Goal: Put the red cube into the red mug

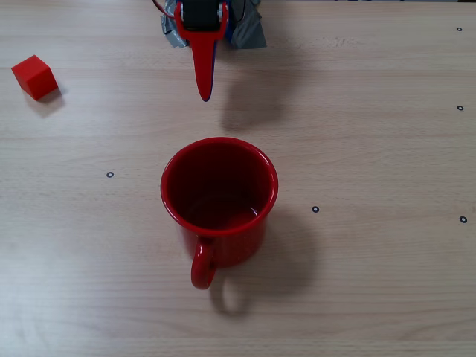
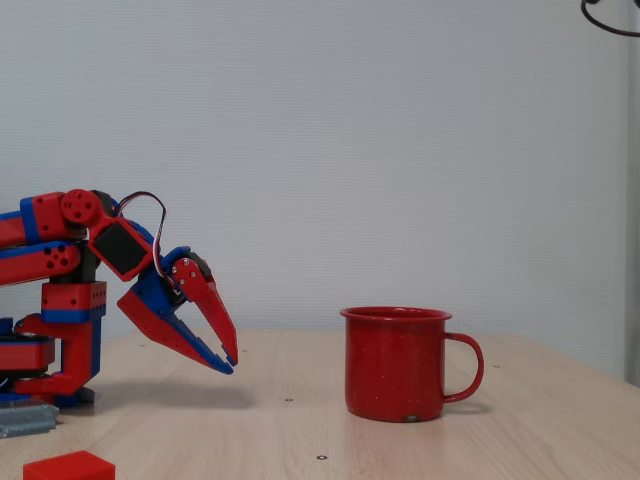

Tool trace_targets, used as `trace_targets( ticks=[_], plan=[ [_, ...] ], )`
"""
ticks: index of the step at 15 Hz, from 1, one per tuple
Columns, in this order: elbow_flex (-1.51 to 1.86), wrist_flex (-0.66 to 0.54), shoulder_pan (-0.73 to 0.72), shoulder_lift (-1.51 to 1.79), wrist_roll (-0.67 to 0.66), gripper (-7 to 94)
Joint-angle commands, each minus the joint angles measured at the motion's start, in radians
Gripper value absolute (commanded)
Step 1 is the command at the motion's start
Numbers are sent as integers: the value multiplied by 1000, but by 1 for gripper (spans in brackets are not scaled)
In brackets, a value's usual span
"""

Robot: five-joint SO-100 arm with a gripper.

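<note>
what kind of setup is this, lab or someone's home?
Probably a lab or test bench: bare wood table with small ring markers, plain white wall, and only a red mug and red cube laid out.

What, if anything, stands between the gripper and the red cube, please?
Nothing visible does. In the overhead fixed view, the red cube sits alone near the left edge, with only bare wooden table between it and the gripper. The red mug stands well off that path, nearer the camera.
</note>
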Motion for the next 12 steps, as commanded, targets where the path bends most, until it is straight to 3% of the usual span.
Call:
trace_targets(
  ticks=[1,12],
  plan=[
    [35,-6,-3,57,17,0],
    [35,-9,-3,57,18,2]
  ],
)
